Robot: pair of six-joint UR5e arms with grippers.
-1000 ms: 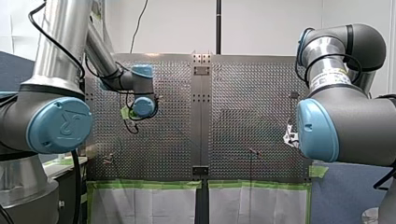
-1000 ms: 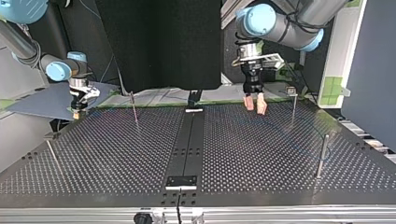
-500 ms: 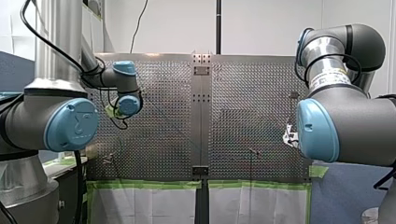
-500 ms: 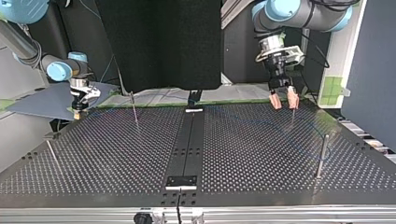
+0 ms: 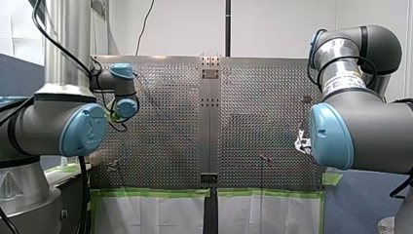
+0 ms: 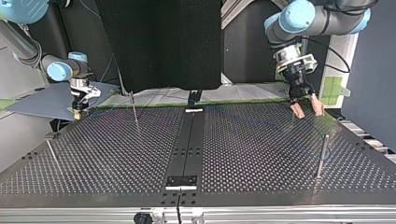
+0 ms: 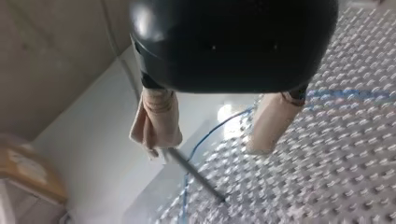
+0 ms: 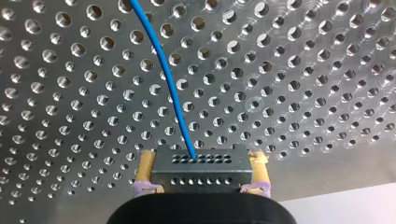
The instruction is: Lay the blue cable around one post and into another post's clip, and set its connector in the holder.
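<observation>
The thin blue cable (image 6: 261,122) lies in a loose arc over the perforated table (image 6: 140,154). In the right wrist view it (image 8: 168,88) runs out of a dark grey connector (image 8: 201,169), and my right gripper (image 8: 201,179) is shut on that connector just above the plate. That gripper (image 6: 77,112) sits at the back left of the top view. My left gripper (image 6: 307,108) hangs open at the back right. In the left wrist view its beige pads (image 7: 156,122) stand apart, with a thin metal post (image 7: 196,176) and the cable (image 7: 210,133) below them.
More thin posts rise from the plate: one (image 6: 134,108) at the back left, one (image 6: 51,151) at the left edge, one (image 6: 322,156) at the right. A dark centre strip (image 6: 187,149) splits the table. A grey sheet (image 6: 42,100) lies beyond the left corner.
My left gripper has swung from near the back middle to the back right corner of the top view, staying open. My right gripper has not moved.
</observation>
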